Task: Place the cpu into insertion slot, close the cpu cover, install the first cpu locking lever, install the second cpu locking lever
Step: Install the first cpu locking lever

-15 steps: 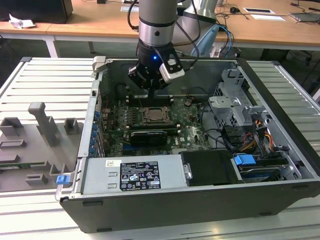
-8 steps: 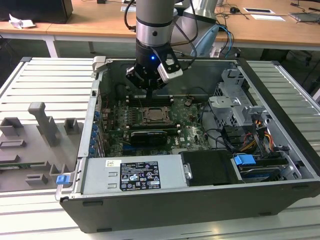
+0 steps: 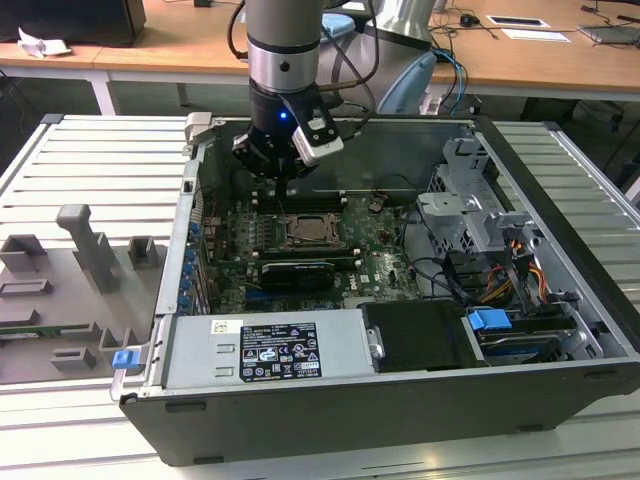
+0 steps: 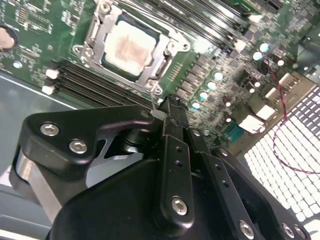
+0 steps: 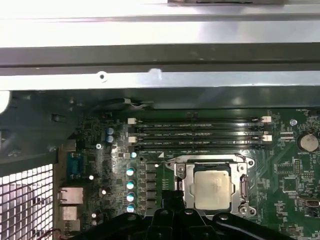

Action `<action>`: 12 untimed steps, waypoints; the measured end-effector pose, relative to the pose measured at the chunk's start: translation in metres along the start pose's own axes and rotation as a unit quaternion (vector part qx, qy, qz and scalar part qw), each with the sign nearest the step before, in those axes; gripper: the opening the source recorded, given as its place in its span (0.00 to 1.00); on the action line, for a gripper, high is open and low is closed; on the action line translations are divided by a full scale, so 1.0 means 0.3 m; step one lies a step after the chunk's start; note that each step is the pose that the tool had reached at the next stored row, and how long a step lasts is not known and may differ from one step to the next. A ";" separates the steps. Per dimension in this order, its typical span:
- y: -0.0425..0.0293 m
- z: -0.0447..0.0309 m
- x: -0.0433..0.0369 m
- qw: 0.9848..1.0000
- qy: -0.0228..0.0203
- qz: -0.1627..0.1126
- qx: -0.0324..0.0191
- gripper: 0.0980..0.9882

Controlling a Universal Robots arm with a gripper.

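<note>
The cpu (image 4: 131, 47), a small square chip with a pale metal top, lies flat in its socket on the green motherboard (image 5: 287, 172). The cpu cover (image 4: 163, 59), a silvery frame, lies down around it. In the exterior view the cpu (image 3: 305, 232) sits in the middle of the open computer case. My gripper (image 3: 283, 188) hangs just behind the socket, a little above the board, with its black fingers together. A thin metal lever rod (image 4: 151, 97) rises from the socket's corner up to my fingertips (image 4: 171, 105). I cannot tell whether the fingers hold it.
Memory slots (image 5: 197, 132) run along the board behind the socket. A black card (image 3: 297, 272) stands in front of it. The power supply (image 3: 270, 350), drive cage (image 3: 470, 200) and cables (image 3: 500, 270) crowd the case. Grey fixtures (image 3: 90, 250) stand at the exterior view's left.
</note>
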State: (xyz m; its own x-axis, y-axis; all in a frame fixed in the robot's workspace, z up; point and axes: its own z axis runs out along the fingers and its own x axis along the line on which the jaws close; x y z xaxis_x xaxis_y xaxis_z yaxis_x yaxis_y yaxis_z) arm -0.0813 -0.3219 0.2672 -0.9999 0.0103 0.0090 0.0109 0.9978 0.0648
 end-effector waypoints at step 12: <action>0.051 0.020 0.076 1.000 -0.002 -0.008 -0.007 0.01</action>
State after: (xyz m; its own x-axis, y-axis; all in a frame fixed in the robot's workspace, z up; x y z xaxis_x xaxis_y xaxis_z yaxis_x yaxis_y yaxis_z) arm -0.1040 -0.3059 0.2625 -1.0000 -0.0064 0.0047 -0.0060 0.9969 0.0786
